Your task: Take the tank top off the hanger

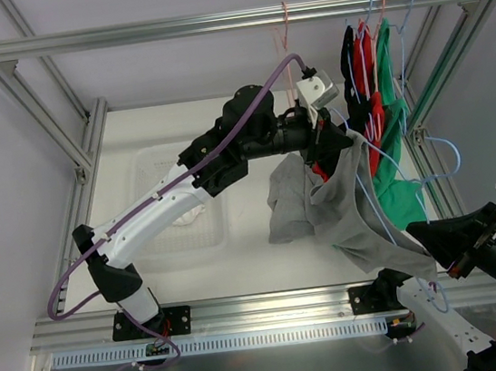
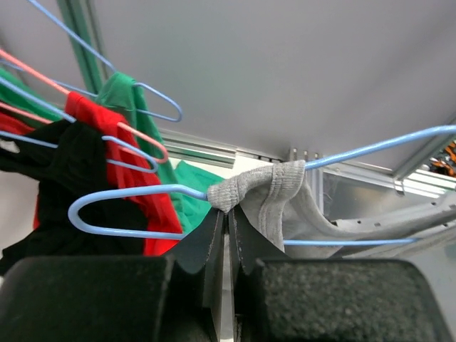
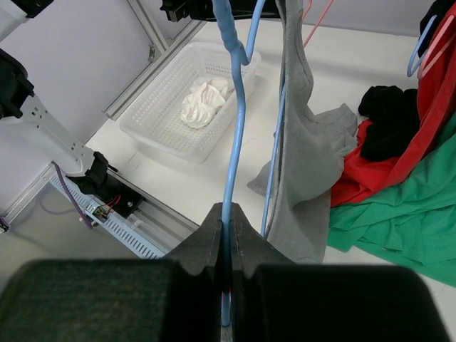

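A grey tank top (image 1: 341, 201) hangs on a light blue wire hanger (image 1: 378, 214), stretched between the two arms above the table's right side. My left gripper (image 1: 338, 141) is shut on the tank top's shoulder strap (image 2: 274, 185); its tips (image 2: 228, 214) pinch the grey fabric where it wraps the hanger wire (image 2: 377, 147). My right gripper (image 1: 415, 235) is shut on the hanger. In the right wrist view its tips (image 3: 228, 210) clamp the blue wire (image 3: 232, 142), and the tank top (image 3: 306, 142) drapes just to the right.
A white basket (image 1: 149, 162) holding a white cloth (image 3: 203, 100) sits on the left of the table. Black, red and green garments (image 1: 370, 69) hang on hangers from the top rail (image 1: 208, 23) at the right, and their ends lie on the table (image 3: 399, 206). Aluminium frame posts surround the table.
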Robot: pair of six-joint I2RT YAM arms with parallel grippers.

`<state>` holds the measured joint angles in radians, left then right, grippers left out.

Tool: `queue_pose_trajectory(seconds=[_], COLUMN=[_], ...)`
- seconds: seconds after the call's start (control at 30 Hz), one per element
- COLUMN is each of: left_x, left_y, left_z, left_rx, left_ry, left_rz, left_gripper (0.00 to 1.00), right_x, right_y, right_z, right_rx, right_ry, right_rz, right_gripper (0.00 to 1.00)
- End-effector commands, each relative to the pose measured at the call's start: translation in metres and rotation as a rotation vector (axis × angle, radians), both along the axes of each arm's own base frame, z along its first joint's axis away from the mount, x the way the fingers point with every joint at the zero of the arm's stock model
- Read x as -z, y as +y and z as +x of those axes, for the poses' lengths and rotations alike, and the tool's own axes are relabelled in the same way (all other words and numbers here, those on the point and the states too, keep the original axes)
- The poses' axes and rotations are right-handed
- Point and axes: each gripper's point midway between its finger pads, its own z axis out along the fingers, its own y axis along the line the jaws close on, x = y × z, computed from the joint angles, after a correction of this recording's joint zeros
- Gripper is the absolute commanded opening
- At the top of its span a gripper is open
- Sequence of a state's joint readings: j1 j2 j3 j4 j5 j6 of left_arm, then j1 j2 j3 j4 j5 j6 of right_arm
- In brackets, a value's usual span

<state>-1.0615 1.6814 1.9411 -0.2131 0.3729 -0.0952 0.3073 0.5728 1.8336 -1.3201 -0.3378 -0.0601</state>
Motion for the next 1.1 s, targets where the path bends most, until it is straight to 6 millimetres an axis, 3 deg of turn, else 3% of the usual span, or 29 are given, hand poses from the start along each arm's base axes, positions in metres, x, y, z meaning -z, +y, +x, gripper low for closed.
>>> queue_pose_trajectory(seconds=[0.0, 0.13, 0.17, 0.3, 0.4, 0.53, 0.6, 0.63, 0.67, 0.73, 0.77, 0.8, 0.83, 0.87, 0.9, 0.93, 0.97, 1.0, 1.03, 1.07], left_x=[-0.024, -0.026, -0.014, -0.009, -0.005, 0.001, 0.007, 0.020, 0.024, 0.026, 0.028, 0.026, 0.035, 0.037, 0.039, 0.061, 0.074, 0.082, 0.108, 0.120], left_y=[0.009, 0.054, 0.062, 0.095, 0.096, 0.075, 0.066, 0.056, 0.053, 0.048, 0.048, 0.050, 0.050, 0.047, 0.050, 0.049, 0.047, 0.050, 0.050, 0.050], left_z=[0.011, 0.053, 0.062, 0.088, 0.090, 0.065, 0.045, 0.025, 0.016, -0.019, -0.029, -0.039, -0.047, -0.063, -0.072, -0.077, -0.082, -0.082, -0.083, -0.083], left_rx=[-0.101, -0.461, -0.527, -0.754, -0.765, -0.575, -0.444, -0.318, -0.261, -0.066, -0.016, 0.029, 0.068, 0.137, 0.162, 0.172, 0.156, 0.139, 0.133, 0.124], left_ry=[-0.023, 0.030, 0.040, 0.039, 0.044, 0.039, 0.036, 0.044, 0.048, 0.044, 0.049, 0.048, 0.067, 0.070, 0.057, 0.064, 0.062, 0.060, 0.093, 0.114], left_rz=[-0.071, -0.095, -0.075, -0.073, -0.066, -0.043, -0.029, -0.008, -0.008, -0.029, -0.036, -0.050, -0.041, -0.051, -0.053, -0.020, -0.002, 0.004, 0.038, 0.052], left_gripper=[0.00, 0.00, 0.00, 0.00, 0.00, 0.00, 0.00, 0.00, 0.00, 0.00, 0.00, 0.00, 0.00, 0.00, 0.00, 0.00, 0.00, 0.00, 0.00, 0.00], right_x=[-0.006, 0.025, 0.029, 0.043, 0.040, 0.022, 0.003, -0.004, -0.023, -0.025, -0.044, -0.049, -0.048, -0.073, -0.081, -0.069, -0.099, -0.104, -0.112, -0.116], right_y=[0.001, 0.001, 0.002, 0.013, 0.015, -0.006, -0.010, -0.010, -0.011, -0.004, 0.000, -0.002, 0.001, -0.006, -0.007, 0.003, 0.000, 0.003, 0.009, 0.012], right_z=[0.014, 0.028, 0.026, 0.002, -0.022, -0.035, -0.036, -0.034, -0.038, -0.024, -0.026, -0.023, -0.008, -0.003, 0.001, 0.029, 0.025, 0.031, 0.043, 0.048], right_rx=[0.018, 0.032, 0.018, -0.111, -0.177, -0.087, -0.059, -0.048, -0.048, -0.060, -0.082, -0.065, -0.040, 0.008, 0.025, 0.025, 0.025, 0.013, -0.015, -0.033], right_ry=[-0.020, 0.049, 0.051, 0.015, -0.047, -0.156, -0.264, -0.303, -0.414, -0.449, -0.542, -0.576, -0.547, -0.636, -0.671, -0.619, -0.753, -0.791, -0.864, -0.905], right_rz=[-0.001, -0.056, -0.061, -0.073, -0.062, -0.046, -0.002, 0.017, 0.056, 0.085, 0.112, 0.133, 0.181, 0.252, 0.298, 0.353, 0.444, 0.487, 0.550, 0.578], right_gripper=[0.00, 0.00, 0.00, 0.00, 0.00, 0.00, 0.00, 0.00, 0.00, 0.00, 0.00, 0.00, 0.00, 0.00, 0.00, 0.00, 0.00, 0.00, 0.00, 0.00])
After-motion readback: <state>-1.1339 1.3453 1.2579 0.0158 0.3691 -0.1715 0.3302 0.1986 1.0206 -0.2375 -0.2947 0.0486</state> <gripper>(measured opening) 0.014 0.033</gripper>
